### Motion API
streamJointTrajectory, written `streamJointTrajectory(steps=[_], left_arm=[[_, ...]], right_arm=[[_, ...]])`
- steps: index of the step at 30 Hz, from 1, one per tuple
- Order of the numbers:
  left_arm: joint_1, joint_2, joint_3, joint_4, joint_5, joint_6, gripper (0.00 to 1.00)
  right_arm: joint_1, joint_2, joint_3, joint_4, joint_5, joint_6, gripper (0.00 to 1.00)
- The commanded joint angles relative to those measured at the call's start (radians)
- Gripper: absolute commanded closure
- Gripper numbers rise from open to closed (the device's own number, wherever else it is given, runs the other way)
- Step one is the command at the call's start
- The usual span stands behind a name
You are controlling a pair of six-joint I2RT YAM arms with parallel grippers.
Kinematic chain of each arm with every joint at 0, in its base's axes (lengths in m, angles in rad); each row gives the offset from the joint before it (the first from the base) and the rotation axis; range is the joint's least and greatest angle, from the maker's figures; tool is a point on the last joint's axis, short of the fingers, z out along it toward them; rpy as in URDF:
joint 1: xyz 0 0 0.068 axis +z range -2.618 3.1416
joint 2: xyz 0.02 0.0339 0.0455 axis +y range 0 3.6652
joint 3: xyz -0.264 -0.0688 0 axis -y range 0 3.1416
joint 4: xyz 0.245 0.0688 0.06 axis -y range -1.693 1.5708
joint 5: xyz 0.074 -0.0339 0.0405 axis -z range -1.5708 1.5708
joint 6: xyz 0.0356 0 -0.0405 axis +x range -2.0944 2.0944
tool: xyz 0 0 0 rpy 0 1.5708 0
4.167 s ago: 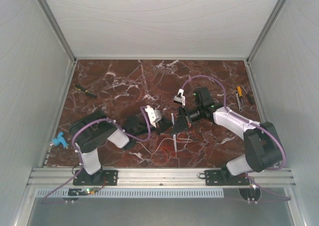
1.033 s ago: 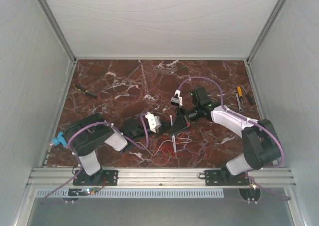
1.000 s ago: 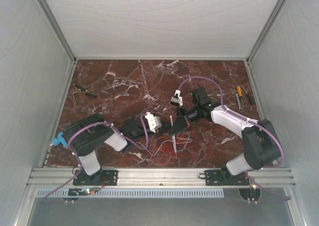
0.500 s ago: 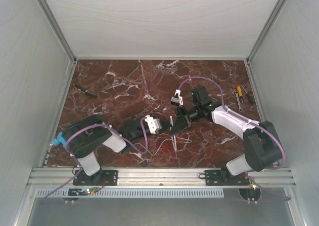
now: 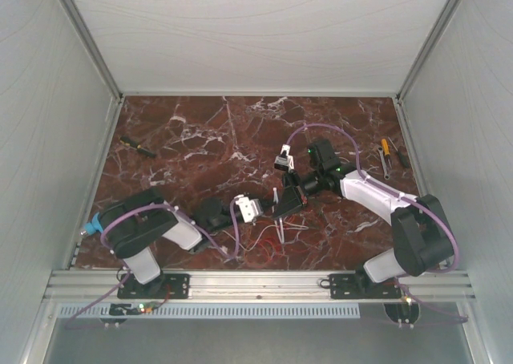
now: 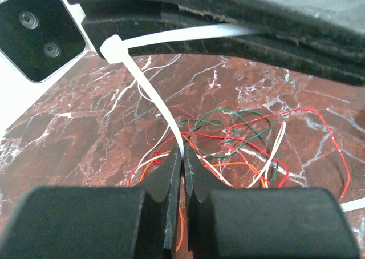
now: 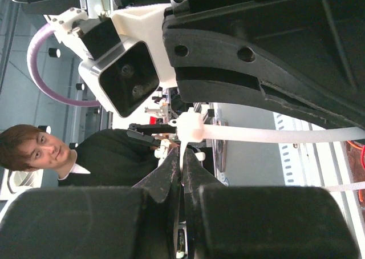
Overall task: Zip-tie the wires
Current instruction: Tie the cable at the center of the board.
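Note:
The zip tie [image 6: 149, 90] is a pale strip with a square head [image 6: 111, 47], held up between both grippers. My left gripper [image 6: 182, 155] is shut on its strap; in the top view it [image 5: 267, 212] sits right beside my right gripper [image 5: 281, 201]. My right gripper [image 7: 182, 157] is shut on the tie right below the head [image 7: 191, 128], and the strap [image 7: 285, 135] runs off to the right. The wires [image 6: 239, 139], thin red, orange, white and green strands, lie in a loose tangle on the marble below the tie [image 5: 268, 240]. I cannot tell whether the tie goes round them.
A screwdriver [image 5: 138, 146] lies at the far left and several hand tools [image 5: 388, 157] at the far right. A blue object [image 5: 90, 227] sits at the left near edge. The left wrist camera [image 7: 122, 76] is close to the right fingers.
My left arm has shifted a little, but its gripper has stayed almost in place. The right gripper has stayed almost in place.

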Motion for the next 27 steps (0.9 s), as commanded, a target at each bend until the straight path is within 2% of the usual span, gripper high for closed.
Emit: streamJointTrajectory(steps=[1,15,21,24,27], left_arm=[[-0.023,-0.027,-0.007,0.046,-0.061,0.113,1.0],[-0.095,-0.072,-0.016,0.031,-0.158,0.253,1.0],[-0.107,-0.092,-0.036,0.02,-0.191,0.304,1.0],[-0.127,-0.096,-0.033,-0.018,-0.188,0.387,1.0],[-0.14,-0.089,-0.029,-0.022,-0.21,0.405,1.0]], right_arm=[[-0.005,-0.017,0.009,0.014,-0.029,0.024,1.0],[-0.011,-0.003,-0.019,0.037,-0.031,0.062,1.0],[-0.062,-0.02,-0.045,0.115,-0.019,0.144,1.0],[-0.084,-0.013,-0.024,0.132,-0.008,0.169,1.0],[-0.081,0.002,0.001,0.114,-0.008,0.161,1.0]])
